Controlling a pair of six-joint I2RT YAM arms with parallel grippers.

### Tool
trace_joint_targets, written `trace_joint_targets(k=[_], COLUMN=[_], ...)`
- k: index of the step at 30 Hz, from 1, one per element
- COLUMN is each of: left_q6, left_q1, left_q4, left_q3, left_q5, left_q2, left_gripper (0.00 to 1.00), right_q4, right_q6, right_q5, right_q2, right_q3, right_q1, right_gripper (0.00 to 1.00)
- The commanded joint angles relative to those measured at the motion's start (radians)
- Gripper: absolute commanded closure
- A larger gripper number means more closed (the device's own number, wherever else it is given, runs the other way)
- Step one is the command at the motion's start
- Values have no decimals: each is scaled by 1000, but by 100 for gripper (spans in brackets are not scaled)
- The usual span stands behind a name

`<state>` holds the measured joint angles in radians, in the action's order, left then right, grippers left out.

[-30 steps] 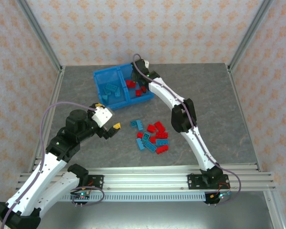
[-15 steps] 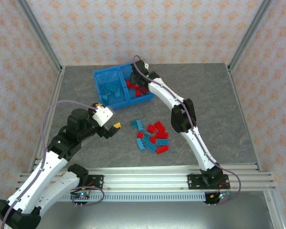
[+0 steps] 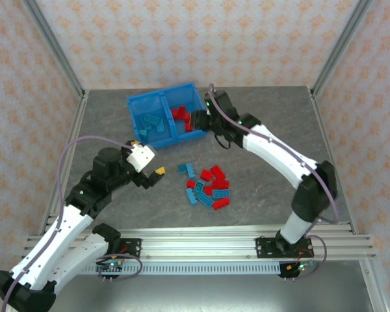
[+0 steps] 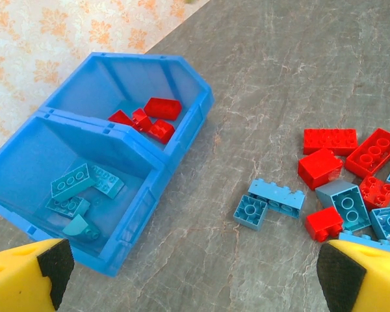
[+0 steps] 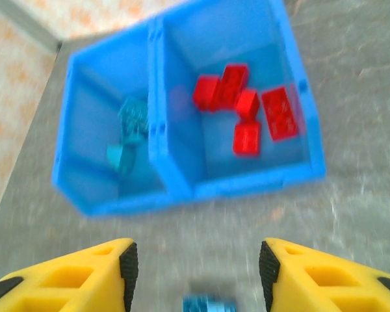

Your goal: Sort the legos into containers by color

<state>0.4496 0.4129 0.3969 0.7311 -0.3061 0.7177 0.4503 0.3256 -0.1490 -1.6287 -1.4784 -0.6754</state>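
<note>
The right wrist view is smeared with blur: edges of the bin (image 5: 247, 185) are soft, and the teal bricks (image 5: 127, 140) in its left compartment (image 5: 91, 84) read as little more than a greenish blot, so they cannot be counted there. At the bottom edge of that view two adjoining teal bricks are cut off and fuzzy; they appear below the gap of the right pincer (image 5: 196, 268), apart from both yellow fingers. That pincer stands apart with nothing between its pads. From above, it hangs over the bin's near right corner and covers part of that wall.

In the left wrist view only the yellow tips of the left pincer (image 4: 195, 273) show, cut off by the bottom edge; they stand wide apart and hold nothing. The loose pile (image 4: 351, 175) of red and teal bricks runs off the right edge there. From above it lies on the grey surface (image 3: 299, 123), well in front of the bin.

The bin sits toward the far left of the surface, split by a middle wall. The left compartment holds about four teal bricks. The right compartment (image 5: 273, 39) holds about five red bricks (image 5: 279, 114), clustered together.
</note>
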Motion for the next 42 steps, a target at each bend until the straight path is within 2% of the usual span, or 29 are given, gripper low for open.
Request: trace_joint_targets(k=[1, 4, 9, 14, 18, 25, 29, 31, 38, 42], left_q6=[-10, -12, -5, 1, 2, 0, 2, 1, -1, -32], left_q1=[6, 5, 6, 5, 5, 5, 5, 4, 5, 5], left_q4=[-35, -35, -14, -4, -3, -6, -4, -3, -1, -4], left_q3=[5, 10, 16, 17, 16, 16, 15, 15, 16, 20], left_q5=[0, 3, -5, 6, 12, 16, 22, 27, 61, 166], left_q2=[12, 20, 31, 20, 18, 20, 20, 19, 19, 11], left_gripper=[1, 1, 1, 1, 1, 1, 1, 1, 1, 1], right_q4=[71, 153, 137, 191, 186, 177, 184, 173, 81, 23], right_q6=[-119, -139, -131, -160, -162, -151, -147, -139, -87, -68], right_q5=[-72, -96, -210, -158, -129, -59, -26, -15, 10, 12], right_q2=[0, -52, -200, -335, -376, -407, -410, -394, -239, -164], right_q3=[99, 98, 68, -1, 3, 32, 24, 26, 53, 36], right_q1=[-49, -101, -139, -142, -145, -145, -144, -145, -144, -144], right_gripper=[46, 47, 47, 48, 51, 68, 71, 79, 85, 87])
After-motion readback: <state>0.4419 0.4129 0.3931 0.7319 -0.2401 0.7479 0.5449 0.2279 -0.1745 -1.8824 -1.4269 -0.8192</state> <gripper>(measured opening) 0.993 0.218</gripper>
